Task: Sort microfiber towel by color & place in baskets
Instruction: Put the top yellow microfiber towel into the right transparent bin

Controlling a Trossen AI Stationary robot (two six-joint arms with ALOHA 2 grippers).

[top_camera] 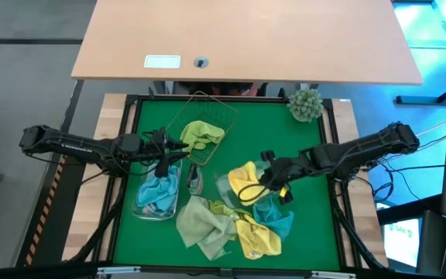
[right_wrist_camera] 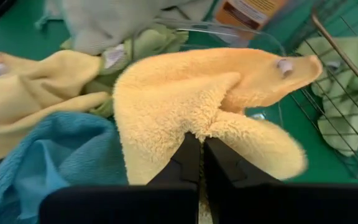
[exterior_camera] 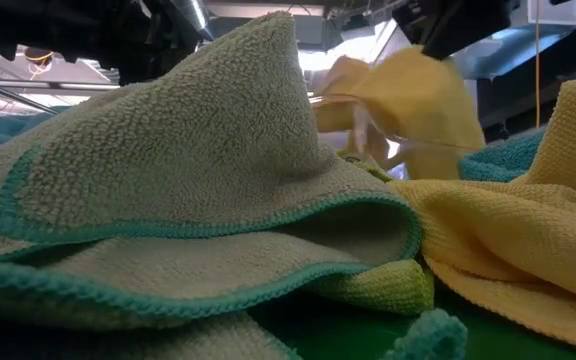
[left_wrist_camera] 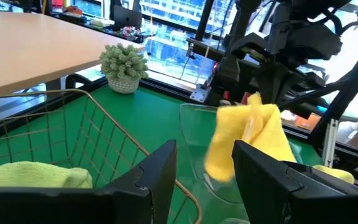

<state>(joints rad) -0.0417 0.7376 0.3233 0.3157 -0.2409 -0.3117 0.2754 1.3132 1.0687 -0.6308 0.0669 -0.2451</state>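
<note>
My right gripper (top_camera: 265, 181) is shut on a yellow microfiber towel (top_camera: 244, 180) above a clear plastic basket (top_camera: 224, 187) near the table's middle. My left gripper (left_wrist_camera: 205, 180) is open and level, with nothing between its fingers. It hovers over the other clear basket (top_camera: 144, 208), which holds teal and grey-blue towels (top_camera: 159, 194). A lime green towel (top_camera: 201, 133) lies in the wire mesh basket (top_camera: 207, 108). Near the front edge lies a pile: a pale olive towel (top_camera: 204, 225), another yellow one (top_camera: 255, 239) and a teal one (top_camera: 276, 218). My right gripper pinches a bunched fold of the yellow towel (right_wrist_camera: 197, 127) between its two shut fingers. The fingers slant down from the table's right side. The towel hangs below and in front of them (left_wrist_camera: 247, 143), lifted clear of the pile, with its loose corners drooping over the clear basket.
A fuzzy plant ball in a white pot (top_camera: 306, 103) stands at the mat's far right corner. A wooden desk (top_camera: 246, 35) lies beyond the far edge. The low view is filled by the pale olive towel (exterior_camera: 198, 180) and the yellow towel (exterior_camera: 528, 240) of the pile.
</note>
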